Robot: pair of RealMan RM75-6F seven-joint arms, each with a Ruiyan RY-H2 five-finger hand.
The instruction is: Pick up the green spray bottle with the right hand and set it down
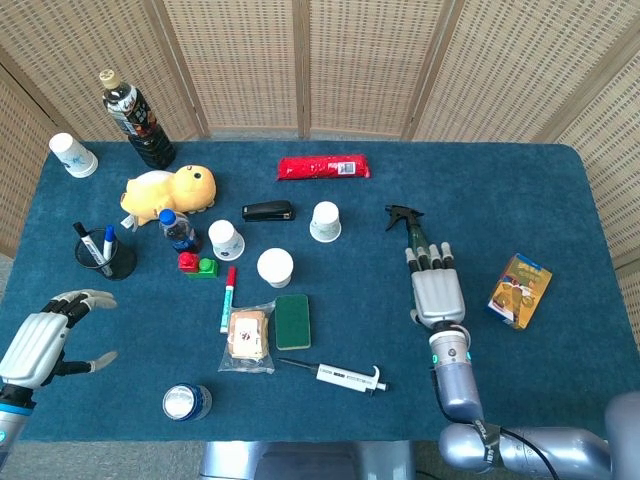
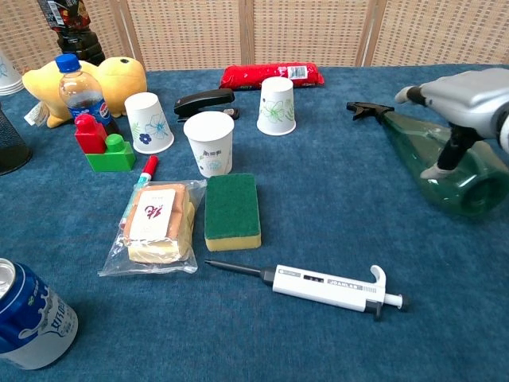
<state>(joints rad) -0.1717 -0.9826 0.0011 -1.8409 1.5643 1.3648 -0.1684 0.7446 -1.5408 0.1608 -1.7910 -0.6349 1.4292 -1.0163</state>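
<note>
The green spray bottle (image 2: 421, 147) lies on its side on the blue table (image 2: 318, 199), black nozzle pointing left and base to the right. My right hand (image 2: 465, 89) lies over its top, fingers stretched along it and thumb pressed on its near side. In the head view this right hand (image 1: 437, 285) hides the body, and only the spray bottle's nozzle and neck (image 1: 405, 222) stick out past the fingertips. My left hand (image 1: 40, 335) hovers at the table's near left corner, fingers apart, holding nothing.
A white pipette (image 2: 326, 285) and a green-yellow sponge (image 2: 231, 211) lie left of the bottle. A paper cup (image 2: 277, 105) stands beyond it to the left. A yellow snack box (image 1: 520, 290) lies to the right. Further left are a bagged snack (image 2: 155, 223) and a can (image 2: 28, 322).
</note>
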